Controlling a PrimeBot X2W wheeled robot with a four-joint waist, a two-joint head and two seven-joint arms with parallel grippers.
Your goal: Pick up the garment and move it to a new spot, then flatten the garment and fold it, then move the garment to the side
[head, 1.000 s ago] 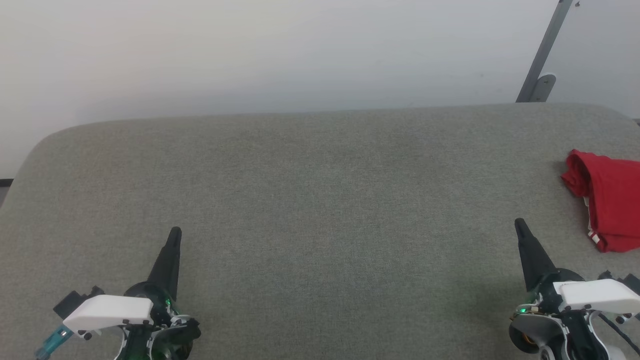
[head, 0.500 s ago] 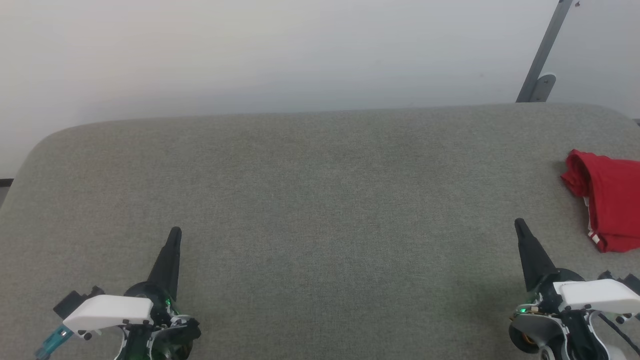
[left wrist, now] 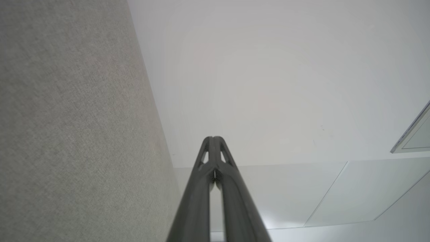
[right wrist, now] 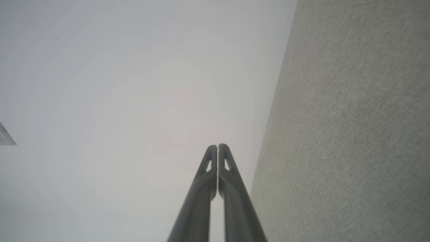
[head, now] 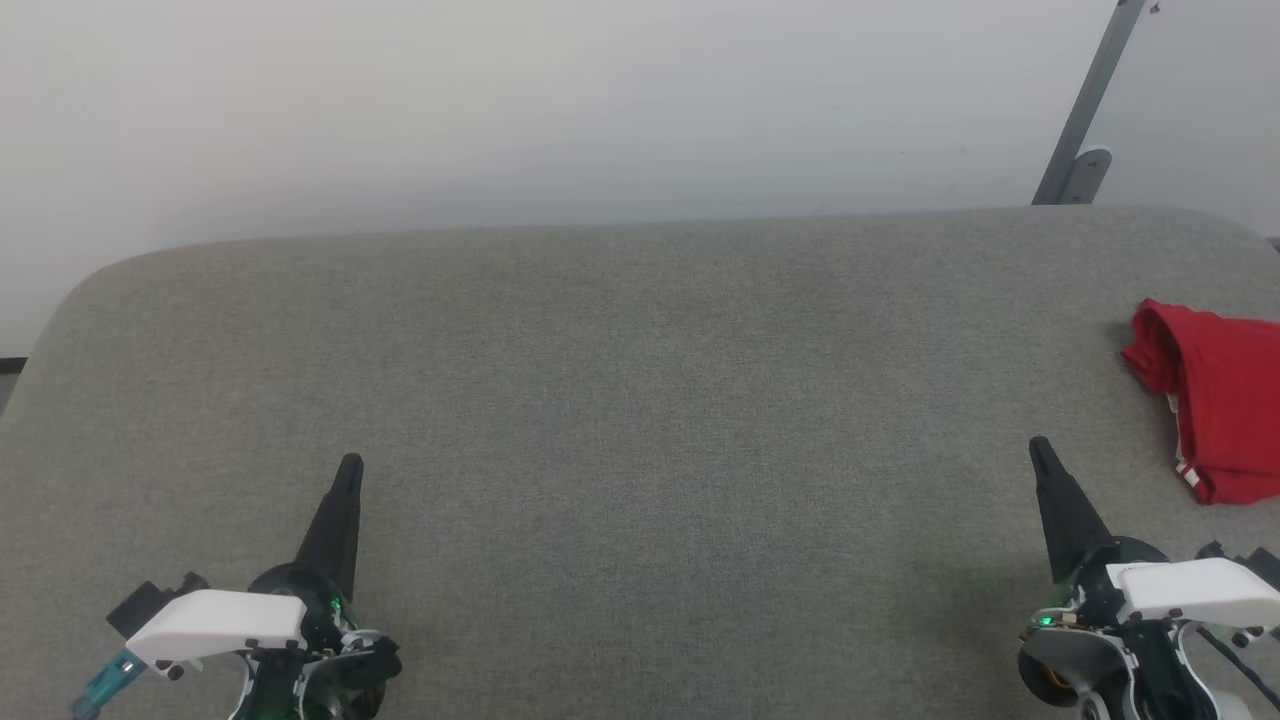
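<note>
Head view: the garment (head: 1215, 400) is seen bundled at the tabletop's (head: 640, 400) right edge, apart from the left pincer (head: 349, 468) and the right pincer (head: 1039, 446). Whether it is folded or untouched cannot be told.

Left wrist view: the fingers (left wrist: 201, 188) are pressed together, empty.

Right wrist view: likewise together, nothing held.

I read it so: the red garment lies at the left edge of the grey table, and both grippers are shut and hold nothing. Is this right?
Not quite. The garment lies at the right edge of the grey table, as the head view shows. The left gripper and the right gripper are indeed shut and hold nothing.
</note>
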